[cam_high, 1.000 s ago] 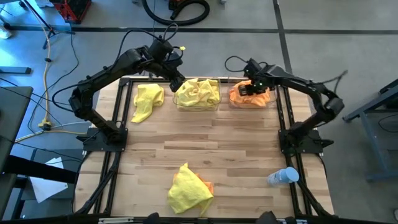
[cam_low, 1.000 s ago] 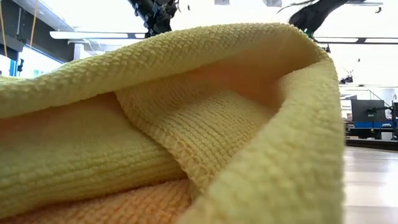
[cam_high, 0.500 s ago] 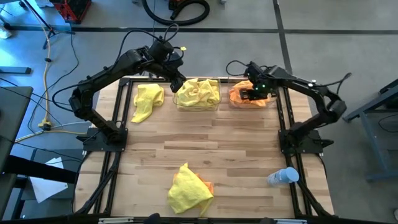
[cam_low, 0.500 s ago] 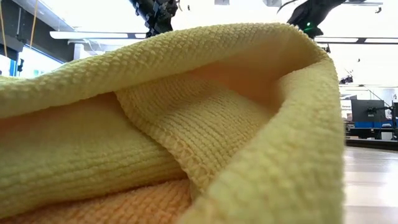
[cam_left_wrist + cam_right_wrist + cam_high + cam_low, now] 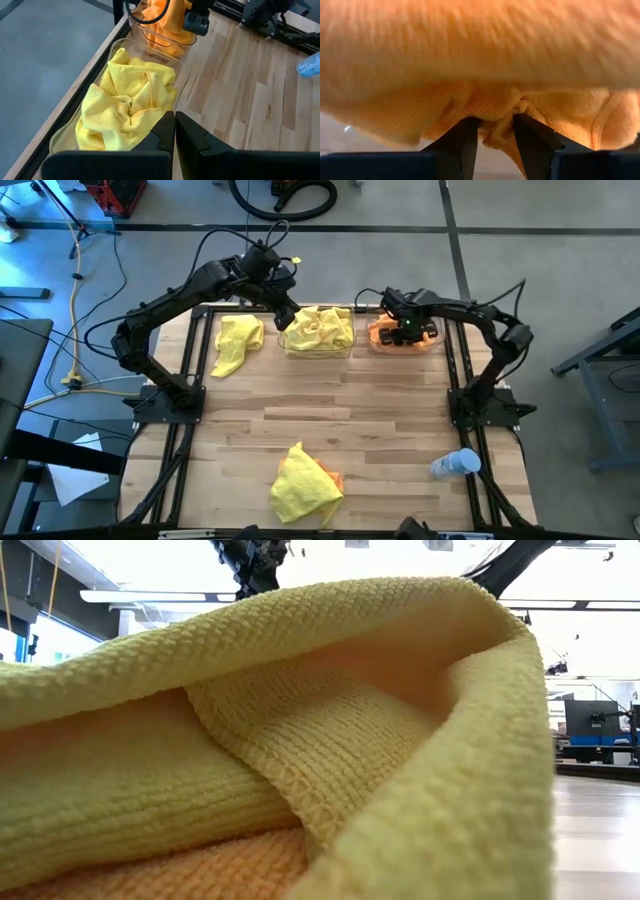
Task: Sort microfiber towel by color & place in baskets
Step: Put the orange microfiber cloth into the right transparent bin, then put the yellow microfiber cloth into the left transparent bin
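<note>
Orange towel (image 5: 485,75) is pinched in my right gripper (image 5: 492,131) over the far-right basket (image 5: 376,340); my left gripper (image 5: 175,131), fingers together and empty, hovers at the yellow-filled basket (image 5: 182,70).

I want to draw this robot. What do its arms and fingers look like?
Draw two thin black arms made of jointed links, each rising from a dark base on the table. Black cables loop along both. The right gripper shows a small green light. The left gripper has two flat, dark, wedge-shaped fingers; the right one's fingers are the same shape.
</note>
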Controlling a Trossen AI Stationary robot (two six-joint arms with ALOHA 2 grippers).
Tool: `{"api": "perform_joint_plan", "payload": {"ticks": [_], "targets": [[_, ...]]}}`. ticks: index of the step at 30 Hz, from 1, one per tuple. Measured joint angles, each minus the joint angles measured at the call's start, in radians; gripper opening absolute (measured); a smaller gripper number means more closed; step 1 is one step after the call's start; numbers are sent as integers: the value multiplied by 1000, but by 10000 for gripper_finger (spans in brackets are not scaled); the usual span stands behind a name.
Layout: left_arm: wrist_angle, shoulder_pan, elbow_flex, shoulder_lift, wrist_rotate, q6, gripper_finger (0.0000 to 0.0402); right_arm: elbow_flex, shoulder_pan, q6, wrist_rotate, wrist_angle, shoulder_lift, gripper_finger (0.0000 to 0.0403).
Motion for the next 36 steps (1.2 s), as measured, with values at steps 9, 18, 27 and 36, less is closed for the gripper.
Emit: {"api": "perform_joint_plan", "payload": {"ticks": [9,18,27,36], "targets": [[-21,-5,0,0,5,-12,1,0,0,-4,-5,-1,-24,122],[-61,-44,0,-1,2,-9,1,0,0,-25,9,-17,-228,122],[-68,-148,0,-2,-70,-67,1,-7,82,-227,110,-20,-437,122],[-70,-246,0,-1,-250,-220,1,-291,175,-328,-105,273,-685,121]]}}
